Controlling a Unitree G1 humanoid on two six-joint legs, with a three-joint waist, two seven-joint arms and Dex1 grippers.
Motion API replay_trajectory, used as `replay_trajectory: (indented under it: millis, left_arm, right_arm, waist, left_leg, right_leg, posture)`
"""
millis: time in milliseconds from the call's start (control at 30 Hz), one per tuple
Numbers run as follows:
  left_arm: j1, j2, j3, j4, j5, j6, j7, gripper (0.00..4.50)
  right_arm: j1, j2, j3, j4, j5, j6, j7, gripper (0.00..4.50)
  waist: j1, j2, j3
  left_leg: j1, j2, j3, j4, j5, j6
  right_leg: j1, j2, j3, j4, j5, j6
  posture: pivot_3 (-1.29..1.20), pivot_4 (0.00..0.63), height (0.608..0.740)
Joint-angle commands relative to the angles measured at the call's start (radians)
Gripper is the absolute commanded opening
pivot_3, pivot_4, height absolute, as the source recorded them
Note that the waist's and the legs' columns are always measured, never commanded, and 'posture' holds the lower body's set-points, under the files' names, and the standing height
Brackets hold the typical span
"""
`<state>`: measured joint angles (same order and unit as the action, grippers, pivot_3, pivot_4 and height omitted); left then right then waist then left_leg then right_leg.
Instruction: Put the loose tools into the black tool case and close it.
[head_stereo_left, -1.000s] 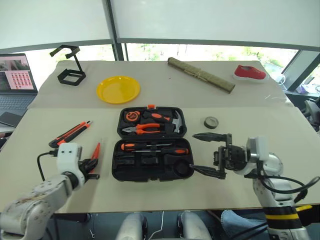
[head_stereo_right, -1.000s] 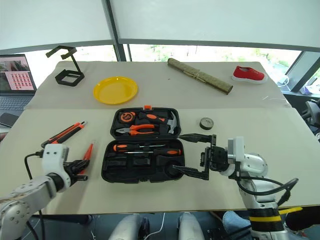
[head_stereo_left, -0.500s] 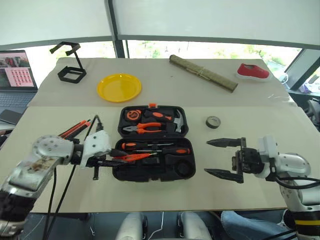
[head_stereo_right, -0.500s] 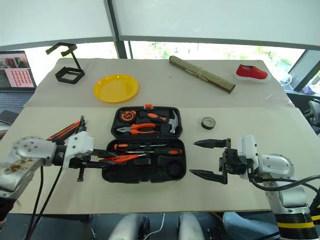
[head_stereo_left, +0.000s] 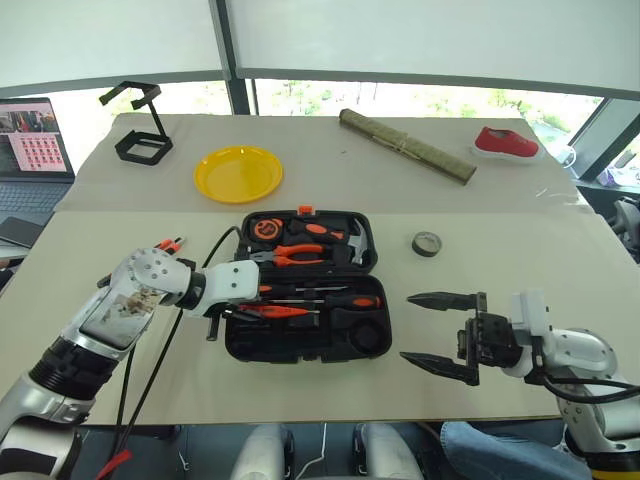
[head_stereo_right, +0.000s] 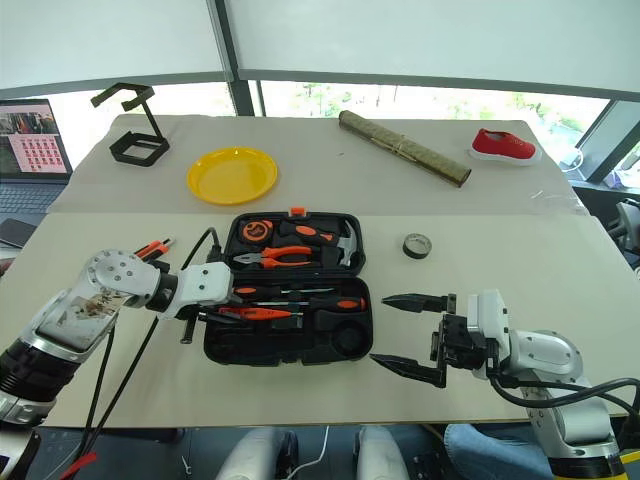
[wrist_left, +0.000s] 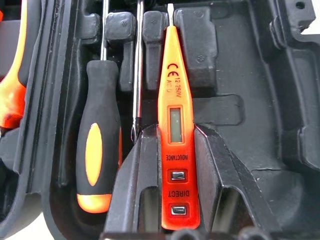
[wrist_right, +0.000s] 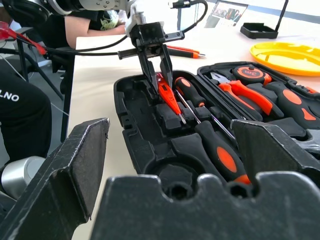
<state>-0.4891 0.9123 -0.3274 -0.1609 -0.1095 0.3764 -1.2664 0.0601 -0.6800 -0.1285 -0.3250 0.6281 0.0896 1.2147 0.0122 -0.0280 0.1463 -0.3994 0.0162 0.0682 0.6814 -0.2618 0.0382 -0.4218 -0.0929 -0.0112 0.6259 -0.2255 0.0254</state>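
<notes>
The black tool case (head_stereo_left: 290, 355) lies open in the middle of the table. Two orange-and-black screwdrivers (head_stereo_left: 315, 297) rest in its near half. My left gripper (head_stereo_left: 243, 311) reaches in from the left, shut on the small orange tester screwdriver (wrist_left: 174, 125), whose tip points down among the moulded slots. Its fingers (wrist_left: 145, 175) clamp the tester's button end. An orange-black utility knife (head_stereo_left: 166, 243) lies left of the case, mostly hidden by my left arm. The grey tape roll (head_stereo_left: 425, 243) sits right of the case. My right gripper (head_stereo_left: 407, 327) hovers open beside the case's right side, holding nothing.
Pliers (head_stereo_left: 290, 255), a hammer (head_stereo_left: 352, 240) and a tape measure (head_stereo_left: 264, 230) fill the lid. A yellow plate (head_stereo_left: 238, 175), black wire stand (head_stereo_left: 140, 130), rolled mat (head_stereo_left: 403, 147) and red shoe (head_stereo_left: 502, 143) lie at the back. A laptop (head_stereo_left: 30, 160) sits far left.
My left gripper carried the tester from the table left of the case to over its near half, turning as it went. The right gripper drew away from the case's right edge.
</notes>
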Motion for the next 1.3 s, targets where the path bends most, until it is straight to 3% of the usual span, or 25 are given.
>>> replay_trajectory:
  millis: [33, 367, 400, 567, 800, 900, 1100, 1133, 1300]
  left_arm:
    - [-0.013, -0.002, -0.040, -0.042, 0.049, 0.061, 0.001, 0.48]
    - [-0.002, -0.015, -0.035, -0.111, 0.014, 0.200, -0.014, 0.48]
    - [0.003, -0.026, -0.009, -0.106, -0.009, 0.176, -0.015, 1.48]
    - [-0.009, -0.060, 0.100, -0.045, -0.093, 0.091, -0.019, 3.20]
    - [0.001, -0.102, 0.232, 0.037, -0.247, 0.028, -0.076, 3.20]
    - [0.040, -0.115, 0.220, 0.101, -0.209, -0.063, -0.067, 2.46]
    - [0.087, -0.138, 0.202, 0.161, -0.202, -0.056, -0.040, 0.26]
    - [0.096, -0.140, 0.198, 0.154, -0.206, -0.056, -0.044, 0.09]
    - [0.119, -0.164, 0.198, 0.132, -0.203, -0.080, -0.029, 0.09]
  right_arm:
    - [0.001, 0.008, -0.011, -0.029, 0.008, -0.009, -0.009, 4.50]
    - [-0.027, 0.010, -0.001, -0.022, 0.011, 0.006, -0.017, 4.50]
    - [-0.031, 0.009, 0.000, -0.020, 0.011, 0.008, -0.018, 4.50]
    - [-0.044, 0.012, 0.000, -0.018, 0.026, 0.031, -0.030, 4.50]
    - [-0.044, 0.024, 0.009, -0.016, 0.025, 0.046, -0.029, 4.50]
    - [-0.044, 0.031, 0.017, -0.008, 0.018, 0.039, -0.028, 4.50]
    - [-0.054, 0.048, 0.031, 0.000, 0.005, 0.032, -0.033, 4.50]
    - [-0.055, 0.051, 0.033, 0.002, 0.002, 0.029, -0.033, 4.50]
    - [-0.054, 0.059, 0.036, 0.009, -0.007, 0.023, -0.027, 4.50]
  waist:
    - [0.000, 0.000, 0.000]
    - [0.000, 0.000, 0.000]
    - [0.000, 0.000, 0.000]
    - [0.001, 0.000, 0.000]
    - [0.000, -0.001, 0.001]
    - [0.000, -0.001, 0.001]
    - [0.000, -0.001, 0.001]
    - [0.000, -0.001, 0.001]
    - [0.002, -0.001, 0.001]
  left_leg:
    - [0.000, 0.000, 0.000, 0.000, 0.000, 0.000]
    - [0.000, 0.000, 0.000, 0.001, 0.000, 0.000]
    - [0.001, 0.000, 0.000, 0.001, 0.000, 0.000]
    - [-0.001, 0.000, -0.001, 0.002, 0.000, 0.000]
    - [-0.001, 0.000, -0.001, 0.004, 0.000, 0.000]
    - [0.000, 0.000, -0.001, 0.004, 0.000, 0.000]
    - [-0.001, 0.000, -0.001, 0.004, 0.000, 0.000]
    - [-0.001, 0.000, -0.001, 0.004, 0.000, 0.000]
    - [-0.001, 0.000, -0.001, 0.005, 0.000, 0.000]
  right_leg:
    - [0.000, 0.000, 0.000, 0.000, 0.000, 0.000]
    - [0.000, 0.000, 0.000, 0.001, 0.000, 0.000]
    - [0.000, 0.000, 0.000, 0.001, 0.000, 0.000]
    - [0.000, 0.000, 0.000, 0.001, 0.000, 0.000]
    - [0.000, 0.000, 0.000, 0.003, 0.000, 0.000]
    - [0.000, 0.000, 0.000, 0.003, 0.000, 0.000]
    - [0.000, 0.000, 0.000, 0.004, 0.000, 0.000]
    - [0.000, 0.000, 0.000, 0.004, 0.000, 0.000]
    - [0.000, 0.000, -0.001, 0.004, 0.000, 0.000]
  posture:
    - [0.00, 0.150, 0.740]
    - [0.00, 0.150, 0.740]
    - [0.00, 0.150, 0.740]
    - [0.00, 0.150, 0.740]
    - [0.00, 0.150, 0.740]
    - [0.00, 0.150, 0.740]
    - [0.00, 0.150, 0.740]
    - [0.00, 0.150, 0.740]
    - [0.00, 0.150, 0.740]
